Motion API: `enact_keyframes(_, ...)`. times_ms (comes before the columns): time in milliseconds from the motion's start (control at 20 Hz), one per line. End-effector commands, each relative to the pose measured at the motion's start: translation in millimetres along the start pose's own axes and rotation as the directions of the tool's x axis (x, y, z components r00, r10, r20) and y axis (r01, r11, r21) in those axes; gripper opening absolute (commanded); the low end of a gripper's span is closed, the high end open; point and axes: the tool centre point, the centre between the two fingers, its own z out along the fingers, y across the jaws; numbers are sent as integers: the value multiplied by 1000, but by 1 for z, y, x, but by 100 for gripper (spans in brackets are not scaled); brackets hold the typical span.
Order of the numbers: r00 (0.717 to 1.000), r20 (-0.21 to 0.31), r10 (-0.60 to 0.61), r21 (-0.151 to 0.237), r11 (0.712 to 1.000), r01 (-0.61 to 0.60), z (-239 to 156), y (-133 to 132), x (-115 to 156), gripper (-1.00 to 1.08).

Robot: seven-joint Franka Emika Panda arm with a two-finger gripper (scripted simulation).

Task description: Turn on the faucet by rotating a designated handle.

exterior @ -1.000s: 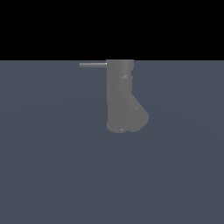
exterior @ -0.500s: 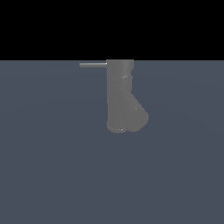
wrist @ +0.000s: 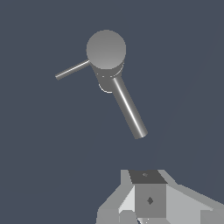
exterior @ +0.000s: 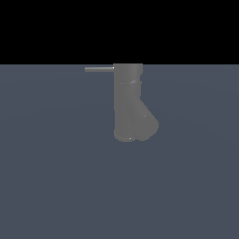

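Standing upright on the dark blue-grey table (exterior: 56, 186), the unmarked grey faucet (exterior: 127, 100) carries its thin handle (exterior: 99, 69) sideways from its top, toward the exterior view's left, well apart from the tool (wrist: 148, 205), whose opening cannot be told.

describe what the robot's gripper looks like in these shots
Only the wrist view shows it: the gripper is a blocky, faceted body in light and mid grey, with a darker square block at its centre bearing a small dark diamond mark. No cables show. The fingers cannot be told apart. The exterior view shows no arm.
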Motion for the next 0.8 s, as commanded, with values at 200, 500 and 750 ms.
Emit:
enact_keyframes(200,989,1,150,-3,989,-150,17,-21,31,-100)
enact_keyframes(500,959,2,285,-6,959,-285,36,-41,59,-100)
enact_keyframes(750,920,3,393,-8,920,-393,54,-58,80,-100)
